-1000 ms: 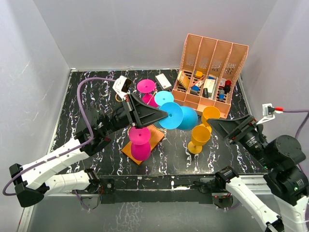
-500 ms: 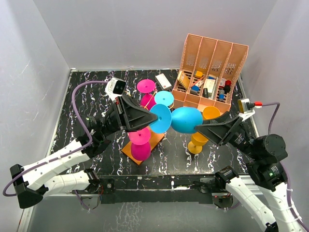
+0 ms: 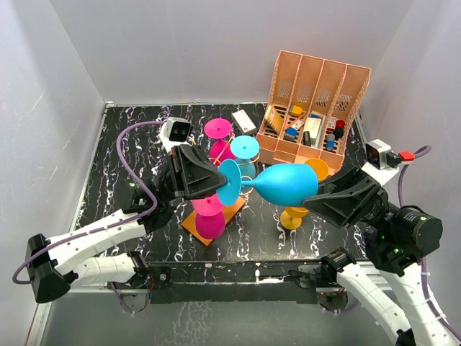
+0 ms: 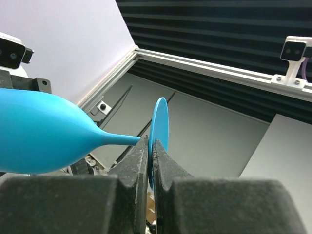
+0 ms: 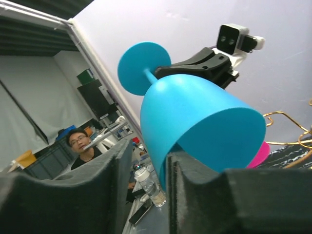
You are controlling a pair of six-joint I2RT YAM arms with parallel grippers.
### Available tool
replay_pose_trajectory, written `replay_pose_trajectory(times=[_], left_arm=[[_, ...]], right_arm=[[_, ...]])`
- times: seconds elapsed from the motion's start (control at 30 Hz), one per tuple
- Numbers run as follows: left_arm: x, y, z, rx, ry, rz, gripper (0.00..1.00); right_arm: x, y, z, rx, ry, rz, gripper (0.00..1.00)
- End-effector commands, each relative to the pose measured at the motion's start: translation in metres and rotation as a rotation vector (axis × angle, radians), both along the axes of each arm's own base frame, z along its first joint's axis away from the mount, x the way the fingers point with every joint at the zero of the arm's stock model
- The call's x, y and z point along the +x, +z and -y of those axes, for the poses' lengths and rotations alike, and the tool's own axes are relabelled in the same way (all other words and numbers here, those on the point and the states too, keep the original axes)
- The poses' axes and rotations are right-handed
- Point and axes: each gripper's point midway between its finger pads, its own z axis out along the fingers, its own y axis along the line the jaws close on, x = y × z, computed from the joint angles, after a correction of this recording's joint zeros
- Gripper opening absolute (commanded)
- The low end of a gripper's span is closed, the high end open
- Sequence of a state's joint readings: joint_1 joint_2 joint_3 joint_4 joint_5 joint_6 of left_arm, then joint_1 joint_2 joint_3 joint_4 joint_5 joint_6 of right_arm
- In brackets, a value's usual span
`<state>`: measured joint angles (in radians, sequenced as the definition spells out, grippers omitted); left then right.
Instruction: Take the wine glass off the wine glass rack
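A blue wine glass (image 3: 288, 184) lies on its side in the air, right of the wine glass rack (image 3: 232, 207), a gold wire stand on an orange base. My left gripper (image 3: 225, 184) is shut on the glass's flat foot (image 4: 159, 124), and the bowl (image 4: 44, 136) points away to the right. My right gripper (image 3: 320, 193) straddles the bowl's rim (image 5: 195, 117): one finger sits inside the bowl and the other outside, with a gap still showing. The right gripper (image 5: 148, 151) is open. Pink glasses (image 3: 209, 216) and a light blue one (image 3: 245, 148) hang on the rack.
Two yellow glasses (image 3: 292, 216) (image 3: 315, 167) stand right of the rack, under and behind the held glass. A tall salmon-pink slotted organiser (image 3: 317, 108) with small items stands at the back right. A white card (image 3: 243, 120) lies behind the rack.
The left arm has carried the blue glass a little up and to the left, still close to the rack. The right gripper has moved in over the bowl's rim and its jaws have narrowed.
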<state>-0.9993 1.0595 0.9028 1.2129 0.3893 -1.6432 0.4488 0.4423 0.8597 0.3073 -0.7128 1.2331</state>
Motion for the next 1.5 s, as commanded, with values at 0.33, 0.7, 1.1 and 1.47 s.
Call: replay_pose_trajectory(times=[0.33, 0.7, 1.1, 1.47], left_arm=[[-0.007, 0.002, 0.001, 0.016, 0.097, 0.146, 0.2], [0.012, -0.024, -0.01, 0.231, 0.377, 0.157, 0.88], [0.02, -0.026, -0.021, 0.36, 0.519, 0.227, 0.95], [0.025, -0.024, -0.035, 0.43, 0.618, 0.262, 0.96]], right_arm=[[-0.037, 0.032, 0.008, 0.039, 0.067, 0.216, 0.08], [0.011, 0.043, 0.036, -0.031, -0.376, 0.094, 0.08], [0.095, -0.056, 0.126, -0.319, -1.053, -0.376, 0.08], [0.119, -0.108, 0.1, -0.708, -0.958, -0.438, 0.08]])
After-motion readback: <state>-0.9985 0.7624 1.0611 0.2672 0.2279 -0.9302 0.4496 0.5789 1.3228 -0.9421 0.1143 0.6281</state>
